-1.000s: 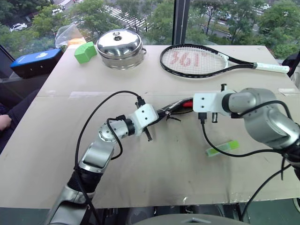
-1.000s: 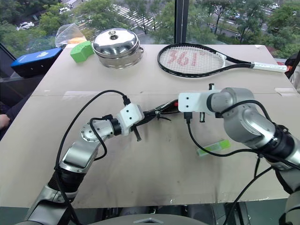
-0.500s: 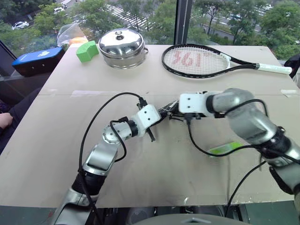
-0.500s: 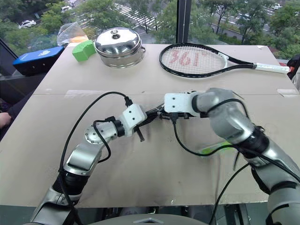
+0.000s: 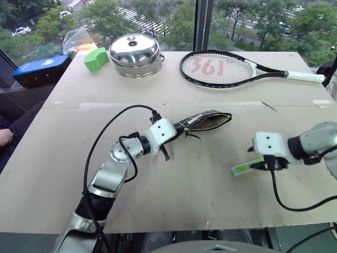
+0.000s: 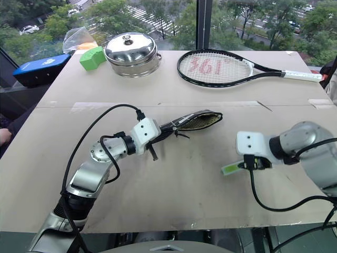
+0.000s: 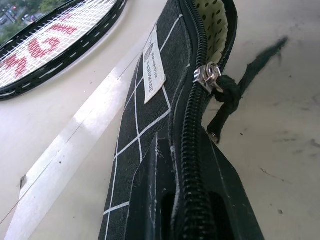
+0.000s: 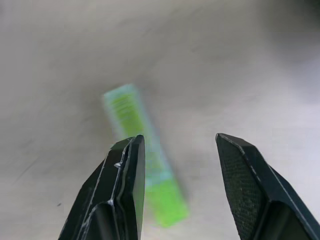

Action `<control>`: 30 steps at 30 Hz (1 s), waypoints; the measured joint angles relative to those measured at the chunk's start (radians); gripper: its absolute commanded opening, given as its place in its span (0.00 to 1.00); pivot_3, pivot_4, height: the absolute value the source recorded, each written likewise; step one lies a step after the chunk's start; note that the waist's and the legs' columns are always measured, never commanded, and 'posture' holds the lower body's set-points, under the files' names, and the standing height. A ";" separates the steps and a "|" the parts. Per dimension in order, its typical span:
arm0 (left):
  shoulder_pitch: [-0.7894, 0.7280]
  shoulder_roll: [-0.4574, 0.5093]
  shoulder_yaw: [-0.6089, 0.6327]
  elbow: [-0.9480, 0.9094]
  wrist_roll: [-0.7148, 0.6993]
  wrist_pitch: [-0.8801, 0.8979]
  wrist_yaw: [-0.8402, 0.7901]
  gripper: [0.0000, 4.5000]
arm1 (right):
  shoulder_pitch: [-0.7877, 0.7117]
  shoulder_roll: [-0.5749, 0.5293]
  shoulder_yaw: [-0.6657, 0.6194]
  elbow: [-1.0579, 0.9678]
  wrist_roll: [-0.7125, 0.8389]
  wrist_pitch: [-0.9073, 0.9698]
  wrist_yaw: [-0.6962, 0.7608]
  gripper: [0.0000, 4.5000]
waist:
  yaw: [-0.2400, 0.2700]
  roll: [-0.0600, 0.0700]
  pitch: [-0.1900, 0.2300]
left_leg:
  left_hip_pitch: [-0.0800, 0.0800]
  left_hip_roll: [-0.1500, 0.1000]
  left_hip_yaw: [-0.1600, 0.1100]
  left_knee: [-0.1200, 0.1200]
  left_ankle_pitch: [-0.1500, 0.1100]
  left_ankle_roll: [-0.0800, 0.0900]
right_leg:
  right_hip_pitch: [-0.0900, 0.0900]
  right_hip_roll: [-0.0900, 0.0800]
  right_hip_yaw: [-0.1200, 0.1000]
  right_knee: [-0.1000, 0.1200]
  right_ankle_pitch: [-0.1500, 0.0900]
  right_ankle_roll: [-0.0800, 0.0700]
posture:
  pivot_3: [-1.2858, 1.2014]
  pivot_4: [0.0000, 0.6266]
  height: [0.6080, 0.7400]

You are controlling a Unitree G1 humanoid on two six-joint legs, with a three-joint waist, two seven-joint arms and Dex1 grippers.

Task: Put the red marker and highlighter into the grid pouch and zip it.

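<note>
The grid pouch [image 5: 202, 121] lies at mid-table, its mouth gaping toward the right and showing a dotted lining. My left gripper [image 5: 177, 128] is shut on the pouch's left end, clamping the zipper edge [image 7: 192, 165]; the zipper pull [image 7: 207, 77] and the white label [image 7: 154, 65] lie just beyond the fingers. The highlighter [image 5: 243, 168] lies flat on the table to the right. My right gripper [image 8: 180, 142] hangs open over the highlighter [image 8: 142, 165], one finger [image 8: 125, 185] overlapping it, with nothing between the jaws. The red marker is hidden.
At the back of the table lie a tennis racket [image 5: 221, 67], a lidded steel pot [image 5: 136, 54], a green block [image 5: 96, 58] and a plastic bag [image 5: 78, 38]. A blue box [image 5: 39, 68] sits off the table's left edge. A person's hand [image 5: 4, 138] shows at far left.
My right gripper left the pouch mouth, swung right and toward the near edge, and opened over the highlighter. The red tip seen at the pouch mouth no longer shows. The left gripper held still.
</note>
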 measured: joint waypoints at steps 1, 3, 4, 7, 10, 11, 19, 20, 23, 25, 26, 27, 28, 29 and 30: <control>0.003 0.001 0.000 -0.004 -0.001 0.000 0.000 0.00 | 0.000 0.000 0.018 0.021 -0.013 -0.018 -0.002 0.49 | 0.000 0.000 0.000 | 0.000 0.000 0.000 0.000 0.000 0.000 | 0.000 0.000 0.000 0.000 0.000 0.000 | 0.52 0.24 1.00; 0.019 0.007 0.002 -0.010 -0.006 0.001 0.000 0.00 | -0.004 0.000 0.058 0.070 -0.055 -0.071 -0.007 0.49 | 0.000 -0.001 0.000 | 0.000 0.000 0.001 0.000 0.000 -0.001 | 0.000 0.000 0.001 0.000 0.000 0.000 | 0.52 0.24 1.00; 0.026 0.011 0.002 -0.015 -0.007 0.003 0.000 0.00 | -0.011 0.000 0.086 0.101 -0.087 -0.108 -0.009 0.49 | 0.000 -0.001 0.000 | 0.000 0.000 0.001 0.000 0.000 -0.001 | 0.000 0.000 0.001 -0.001 0.000 0.000 | 0.52 0.24 1.00; 0.036 0.016 0.004 -0.035 -0.007 0.007 0.002 0.00 | -0.033 0.002 0.122 0.143 -0.122 -0.166 -0.006 0.49 | 0.001 -0.001 0.000 | 0.000 0.000 0.001 0.000 0.001 -0.001 | 0.000 0.000 0.001 -0.001 0.000 0.000 | 0.52 0.24 1.00; 0.040 0.017 0.004 -0.045 -0.007 0.010 0.005 0.00 | -0.043 0.005 0.134 0.168 -0.130 -0.189 0.011 0.27 | 0.001 -0.003 -0.001 | 0.001 0.000 0.001 0.000 0.001 -0.001 | 0.001 0.000 0.001 -0.001 0.000 0.000 | 0.52 0.24 1.00; 0.042 0.017 0.005 -0.045 -0.007 0.011 0.006 0.00 | -0.044 0.006 0.138 0.170 -0.131 -0.192 0.016 0.18 | 0.001 -0.004 -0.002 | 0.001 0.000 0.001 0.001 0.000 -0.001 | 0.001 0.000 0.001 -0.001 0.000 0.000 | 0.52 0.24 1.00; 0.049 0.014 0.004 -0.051 -0.007 0.012 0.008 0.00 | -0.059 0.052 0.045 0.055 -0.064 -0.010 -0.027 0.17 | 0.002 -0.004 -0.001 | 0.000 0.000 -0.001 0.001 0.001 -0.001 | 0.000 0.000 0.000 0.001 0.000 -0.001 | 0.52 0.24 1.00; 0.049 0.013 0.003 -0.051 -0.007 0.012 0.008 0.00 | -0.080 0.067 0.034 0.022 -0.052 0.033 -0.039 0.17 | 0.002 -0.004 -0.001 | 0.000 0.000 -0.001 0.001 0.001 -0.001 | 0.000 0.000 0.000 0.001 0.000 -0.001 | 0.52 0.24 1.00; 0.042 0.008 -0.003 -0.051 -0.007 0.013 0.009 0.00 | -0.161 0.103 0.023 -0.053 -0.052 0.129 -0.086 0.17 | 0.001 -0.004 -0.001 | -0.001 0.000 -0.001 0.001 0.001 -0.001 | 0.000 0.000 -0.001 0.001 0.000 0.000 | 0.52 0.24 1.00; 0.035 0.007 -0.012 -0.050 -0.005 0.009 0.007 0.00 | -0.234 0.117 0.050 -0.068 -0.088 0.174 -0.122 0.17 | 0.001 -0.003 -0.001 | -0.001 0.000 -0.001 0.001 0.000 -0.001 | 0.000 -0.001 -0.001 0.000 0.000 -0.001 | 0.52 0.24 1.00; 0.032 0.007 -0.016 -0.050 -0.004 0.005 0.007 0.00 | -0.259 0.122 0.066 -0.066 -0.106 0.183 -0.136 0.17 | 0.002 -0.003 -0.001 | -0.001 0.000 -0.001 0.001 0.000 -0.001 | 0.000 -0.001 -0.001 0.000 0.000 -0.001 | 0.52 0.24 1.00; 0.028 0.006 -0.021 -0.049 0.000 0.003 0.006 0.00 | -0.308 0.138 0.112 -0.044 -0.140 0.196 -0.152 0.17 | 0.003 -0.004 -0.001 | -0.001 -0.001 -0.001 0.001 0.000 0.000 | 0.000 -0.001 -0.001 -0.001 0.000 -0.001 | 0.52 0.24 1.00; 0.026 0.005 -0.023 -0.049 0.001 0.003 0.006 0.00 | -0.313 0.141 0.118 -0.039 -0.145 0.197 -0.155 0.17 | 0.003 -0.004 -0.001 | -0.001 -0.001 -0.001 0.001 0.000 0.000 | 0.000 -0.001 -0.001 -0.001 0.000 -0.001 | 0.52 0.24 1.00; 0.022 0.003 -0.025 -0.049 0.004 0.001 0.006 0.00 | -0.333 0.151 0.146 -0.018 -0.167 0.199 -0.160 0.17 | 0.003 -0.004 -0.001 | -0.001 -0.001 -0.001 0.001 0.000 0.000 | 0.000 -0.001 -0.001 -0.001 0.000 -0.001 | 0.52 0.24 1.00; 0.015 -0.003 -0.031 -0.048 0.009 0.001 0.007 0.00 | -0.373 0.165 0.202 0.026 -0.206 0.198 -0.166 0.17 | 0.002 -0.003 -0.001 | -0.001 -0.001 0.000 0.001 0.000 -0.001 | 0.000 -0.001 -0.001 -0.001 0.000 -0.001 | 0.52 0.24 1.00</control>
